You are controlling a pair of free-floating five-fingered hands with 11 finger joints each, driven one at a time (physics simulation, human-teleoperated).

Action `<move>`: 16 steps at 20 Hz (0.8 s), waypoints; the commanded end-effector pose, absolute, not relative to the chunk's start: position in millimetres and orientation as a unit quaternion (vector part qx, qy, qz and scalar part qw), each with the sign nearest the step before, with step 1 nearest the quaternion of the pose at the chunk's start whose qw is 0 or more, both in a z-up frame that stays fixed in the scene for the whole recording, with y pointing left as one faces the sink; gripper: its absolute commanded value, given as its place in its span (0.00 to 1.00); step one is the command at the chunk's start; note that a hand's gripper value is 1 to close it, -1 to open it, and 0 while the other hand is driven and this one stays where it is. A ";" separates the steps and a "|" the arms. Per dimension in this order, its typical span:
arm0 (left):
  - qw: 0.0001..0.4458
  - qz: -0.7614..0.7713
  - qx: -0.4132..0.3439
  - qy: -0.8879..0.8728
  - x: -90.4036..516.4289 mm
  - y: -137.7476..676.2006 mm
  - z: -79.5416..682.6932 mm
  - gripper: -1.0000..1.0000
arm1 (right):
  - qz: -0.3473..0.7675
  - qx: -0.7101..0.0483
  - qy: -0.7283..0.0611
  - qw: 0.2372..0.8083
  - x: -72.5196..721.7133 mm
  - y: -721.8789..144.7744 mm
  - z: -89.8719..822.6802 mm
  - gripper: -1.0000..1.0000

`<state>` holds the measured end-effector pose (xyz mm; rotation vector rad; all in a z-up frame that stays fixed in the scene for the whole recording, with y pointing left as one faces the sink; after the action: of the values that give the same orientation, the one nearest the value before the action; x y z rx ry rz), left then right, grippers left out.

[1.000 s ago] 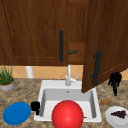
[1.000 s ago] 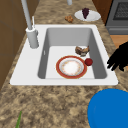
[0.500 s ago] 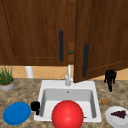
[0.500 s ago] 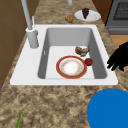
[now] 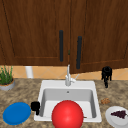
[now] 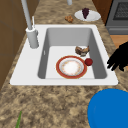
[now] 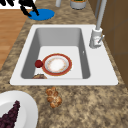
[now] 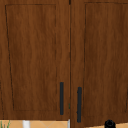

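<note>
The wall cabinet's left brown door stands shut, the right door [image 5: 100, 32] slightly ajar with its dark handle [image 5: 79, 52] next to the left door's handle [image 5: 61, 45]. My right hand [image 5: 106, 74] hangs just under the right door's lower edge, fingers loose and pointing down, holding nothing; its top shows as the right hand [image 8: 109, 124] in the upper view. My left hand [image 5: 35, 107] floats by the sink's front left corner beside a blue plate [image 5: 16, 113]. It appears with spread fingers as the left hand [image 6: 119, 59] and as the left hand [image 7: 27, 6] in the side views.
The white sink [image 6: 30, 72] holds a red-rimmed plate [image 6: 71, 67], a small red fruit [image 6: 88, 61] and a brown piece of food [image 6: 81, 50]. The faucet [image 5: 68, 77] stands at its back. A pastry [image 7: 53, 97] and a white plate with grapes [image 7: 15, 112] lie right; a potted plant [image 5: 6, 79] stands left.
The right cabinet door has swung from ajar to nearly shut. My right hand has moved left and slightly up along with it. The left hand has stayed still.
</note>
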<state>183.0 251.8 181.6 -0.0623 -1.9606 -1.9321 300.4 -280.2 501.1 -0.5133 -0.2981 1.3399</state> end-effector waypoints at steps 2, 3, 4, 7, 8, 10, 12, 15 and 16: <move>0.193 -0.689 -0.022 -0.699 183.0 251.8 181.6 0.50 | 0.590 -0.244 -0.123 0.759 332.1 -266.7 495.2 0.00; 0.193 -0.689 -0.022 -0.699 183.0 251.8 181.6 0.50 | 0.590 -0.247 -0.120 0.760 337.0 -265.1 494.2 0.00; 0.193 -0.689 -0.022 -0.699 183.0 251.8 181.6 0.50 | 0.589 -0.249 -0.116 0.760 342.0 -263.5 493.2 0.00; 0.193 -0.689 -0.022 -0.699 183.0 251.8 181.6 0.50 | 0.587 -0.257 -0.106 0.761 356.8 -258.8 489.9 0.00; 0.193 -0.689 -0.022 -0.699 183.0 251.8 181.6 0.50 | 0.586 -0.260 -0.102 0.761 361.7 -257.4 488.6 0.00; 0.193 -0.689 -0.022 -0.699 183.0 251.8 181.6 0.50 | 0.587 -0.264 -0.095 0.759 373.6 -254.6 485.0 0.00; 0.193 -0.689 -0.022 -0.699 183.0 251.8 181.6 0.50 | 0.586 -0.269 -0.092 0.759 383.2 -252.3 481.6 0.00; 0.193 -0.689 -0.022 -0.699 183.0 251.8 181.6 0.50 | 0.592 -0.265 -0.087 0.756 385.8 -251.0 477.0 0.00; 0.193 -0.689 -0.022 -0.699 183.0 251.8 181.6 0.50 | 0.597 -0.263 -0.081 0.754 378.1 -249.3 473.9 0.00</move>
<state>183.0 251.8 181.6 -0.0623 -1.9606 -1.9321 357.1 -261.5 482.2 -0.5723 -0.1741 1.3321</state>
